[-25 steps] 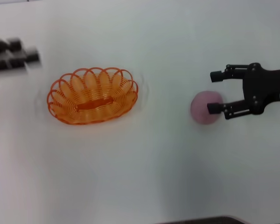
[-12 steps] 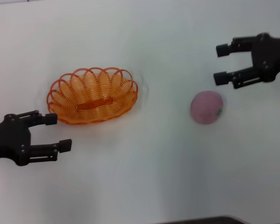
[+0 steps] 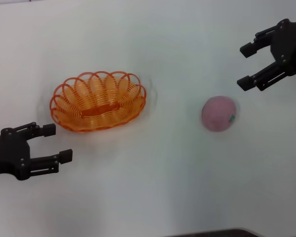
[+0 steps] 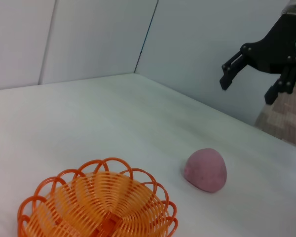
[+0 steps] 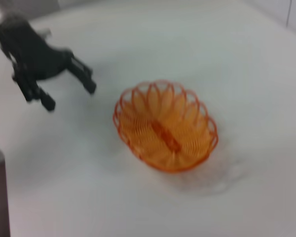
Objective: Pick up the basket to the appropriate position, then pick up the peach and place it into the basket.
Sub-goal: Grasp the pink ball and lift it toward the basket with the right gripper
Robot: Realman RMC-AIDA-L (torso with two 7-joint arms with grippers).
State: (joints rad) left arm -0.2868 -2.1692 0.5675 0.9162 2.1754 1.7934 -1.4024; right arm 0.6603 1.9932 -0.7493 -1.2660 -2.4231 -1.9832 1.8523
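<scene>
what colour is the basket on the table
Orange, all over its looped wire; the basket shows best in the head view.

Two matte black two-fingered pincers [image 3: 54,143] [image 3: 245,65]

Basket [image 3: 98,101]: looking like thin looped wire with glossy orange coating, smooth, open weave letting table show through; sitting just beyond left gripper [image 3: 57,143] jaws. Peach [image 3: 218,113]: looking matt, pale pink, softly dull skin, no shine; lying below right gripper [image 3: 246,66] jaws, apart from them. Both grippers: appearing as black matt hard plastic or coated metal, cannot tell which. Table [image 3: 163,187]: showing smooth white surface, faint sheen, no texture.
</scene>
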